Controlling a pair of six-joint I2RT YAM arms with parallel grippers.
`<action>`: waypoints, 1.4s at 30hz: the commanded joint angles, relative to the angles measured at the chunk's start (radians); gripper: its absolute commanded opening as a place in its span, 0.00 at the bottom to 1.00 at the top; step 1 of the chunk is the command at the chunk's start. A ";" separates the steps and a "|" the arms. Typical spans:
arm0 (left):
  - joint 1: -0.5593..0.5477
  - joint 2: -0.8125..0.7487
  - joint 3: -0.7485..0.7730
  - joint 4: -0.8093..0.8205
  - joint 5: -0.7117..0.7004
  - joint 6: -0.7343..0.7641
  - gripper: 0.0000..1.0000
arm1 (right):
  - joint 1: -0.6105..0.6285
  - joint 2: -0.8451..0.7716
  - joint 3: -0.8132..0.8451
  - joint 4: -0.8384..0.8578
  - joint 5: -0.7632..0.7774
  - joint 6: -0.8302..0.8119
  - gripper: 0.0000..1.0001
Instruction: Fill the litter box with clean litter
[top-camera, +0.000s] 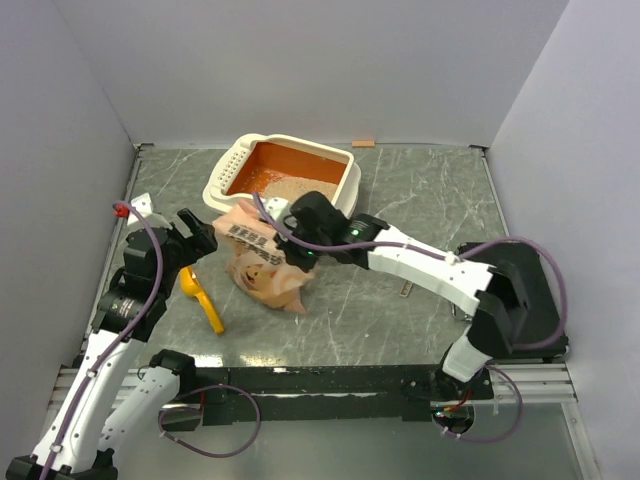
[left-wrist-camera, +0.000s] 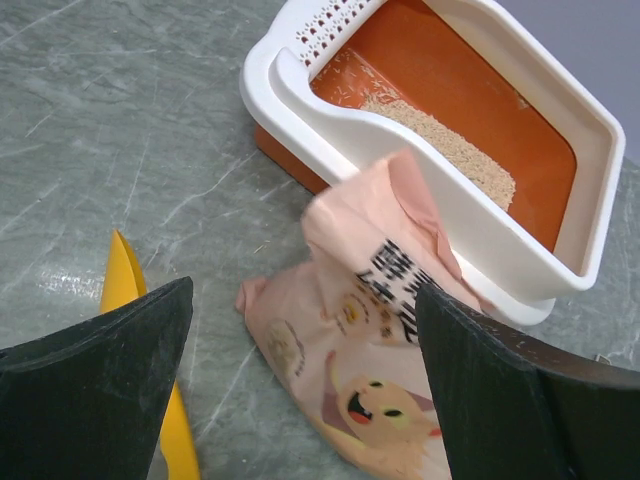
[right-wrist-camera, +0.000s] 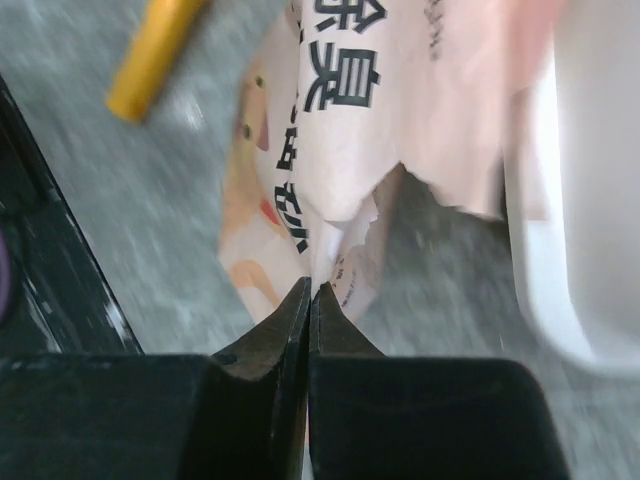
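Note:
The litter box (top-camera: 222, 180), cream-white outside and orange inside, stands at the back middle of the table. It also shows in the left wrist view (left-wrist-camera: 470, 230). Clean litter (top-camera: 292, 186) lies as a beige patch on its floor (left-wrist-camera: 450, 150). A crinkled pink-tan paper bag (top-camera: 262, 265) with Chinese print leans against the box's near rim. My right gripper (top-camera: 297, 255) is shut on the bag's edge (right-wrist-camera: 345, 265). My left gripper (top-camera: 205, 240) is open, just left of the bag (left-wrist-camera: 370, 330), holding nothing.
A yellow-orange scoop (top-camera: 203, 300) lies on the table left of the bag, close to my left gripper; it shows in the left wrist view (left-wrist-camera: 125, 285) and the right wrist view (right-wrist-camera: 155, 55). Grey walls close in the table on three sides.

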 joint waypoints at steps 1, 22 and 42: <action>0.004 -0.025 -0.005 0.060 0.035 0.026 0.97 | -0.007 -0.194 -0.104 0.012 0.123 -0.067 0.00; 0.008 0.410 0.064 0.297 0.957 0.154 0.97 | 0.163 -0.764 -0.649 0.045 0.179 -0.174 0.00; -0.002 0.699 0.165 0.435 1.363 0.247 0.98 | 0.229 -0.791 -0.682 0.061 0.159 -0.125 0.00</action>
